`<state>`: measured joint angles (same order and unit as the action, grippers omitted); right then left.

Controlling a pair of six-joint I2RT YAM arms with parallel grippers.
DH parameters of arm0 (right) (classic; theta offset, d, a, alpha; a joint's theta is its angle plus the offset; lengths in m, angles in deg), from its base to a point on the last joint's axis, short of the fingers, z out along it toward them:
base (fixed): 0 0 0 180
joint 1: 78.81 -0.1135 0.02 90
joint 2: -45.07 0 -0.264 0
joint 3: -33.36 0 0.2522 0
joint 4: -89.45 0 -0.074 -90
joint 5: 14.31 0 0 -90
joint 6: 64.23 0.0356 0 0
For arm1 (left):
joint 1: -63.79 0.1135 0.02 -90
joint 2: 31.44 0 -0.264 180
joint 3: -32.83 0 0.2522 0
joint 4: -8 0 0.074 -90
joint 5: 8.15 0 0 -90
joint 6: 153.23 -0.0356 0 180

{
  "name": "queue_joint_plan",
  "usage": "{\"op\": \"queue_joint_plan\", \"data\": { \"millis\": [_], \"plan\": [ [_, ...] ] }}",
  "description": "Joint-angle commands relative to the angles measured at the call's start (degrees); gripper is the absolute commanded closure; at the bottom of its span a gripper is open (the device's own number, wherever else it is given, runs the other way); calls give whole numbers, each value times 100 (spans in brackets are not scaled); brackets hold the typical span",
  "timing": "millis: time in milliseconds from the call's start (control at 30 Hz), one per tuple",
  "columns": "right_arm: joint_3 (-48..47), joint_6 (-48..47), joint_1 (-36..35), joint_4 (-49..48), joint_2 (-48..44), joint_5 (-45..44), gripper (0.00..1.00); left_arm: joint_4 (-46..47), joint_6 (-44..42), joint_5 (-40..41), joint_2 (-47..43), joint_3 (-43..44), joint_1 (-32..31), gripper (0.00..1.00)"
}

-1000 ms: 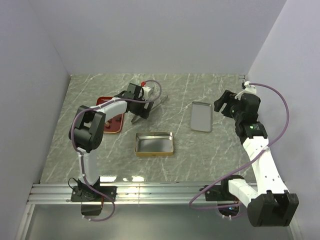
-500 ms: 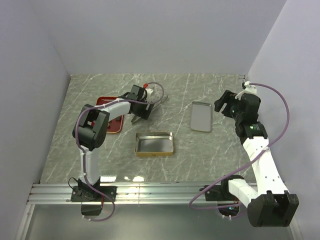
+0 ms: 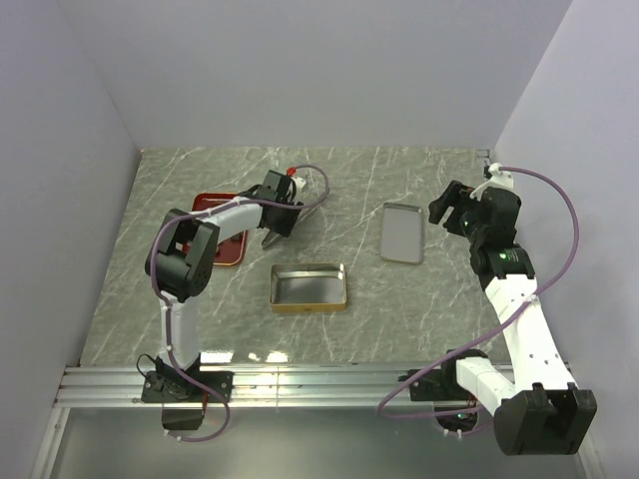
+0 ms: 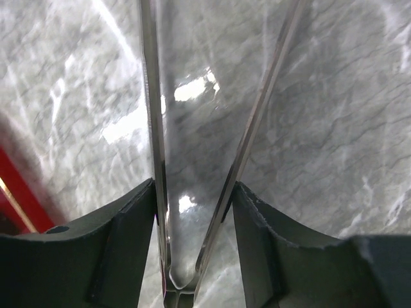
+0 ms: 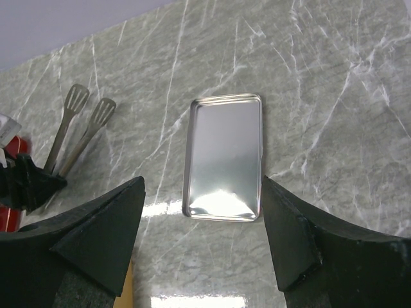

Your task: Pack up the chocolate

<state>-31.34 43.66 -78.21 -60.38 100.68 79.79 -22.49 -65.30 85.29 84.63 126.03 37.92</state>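
Metal tongs lie on the marble right of a red tray. My left gripper is at their hinge end. In the left wrist view its fingers press on both tong arms, so the left gripper is shut on them. The tong heads also show in the right wrist view. My right gripper hangs open above the table, near a silver lid, and the right gripper has nothing between its fingers. Dark chocolate pieces can be made out in the red tray, and the left arm covers part of the tray.
An open gold tin stands at the table's middle, in front of the tongs. The silver lid lies flat to its right. The red tray's edge shows at the left of the left wrist view. Walls close off three sides.
My left gripper's jaws have narrowed from wide open onto the tongs' arms, and the left wrist has shifted slightly. The right arm has not moved.
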Motion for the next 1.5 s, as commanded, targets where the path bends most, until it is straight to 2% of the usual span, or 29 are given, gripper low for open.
{"op": "queue_joint_plan", "data": {
  "millis": [0,333,900,1200,1467],
  "plan": [
    [31,-75,-34,-85,-104,-58,21,-137,118,201,-514,177,3,45],
    [58,-40,-34,-102,-112,-32,21,-576,610,174,-1139,379,12,47],
    [-48,30,-34,-225,46,82,21,-1069,927,367,-2052,572,11,50],
    [-171,162,-34,-392,222,311,21,-1815,1374,886,-2624,924,47,51],
    [-127,233,-34,-463,301,434,21,-2474,1946,1466,-3362,599,64,51]
  ]
}}
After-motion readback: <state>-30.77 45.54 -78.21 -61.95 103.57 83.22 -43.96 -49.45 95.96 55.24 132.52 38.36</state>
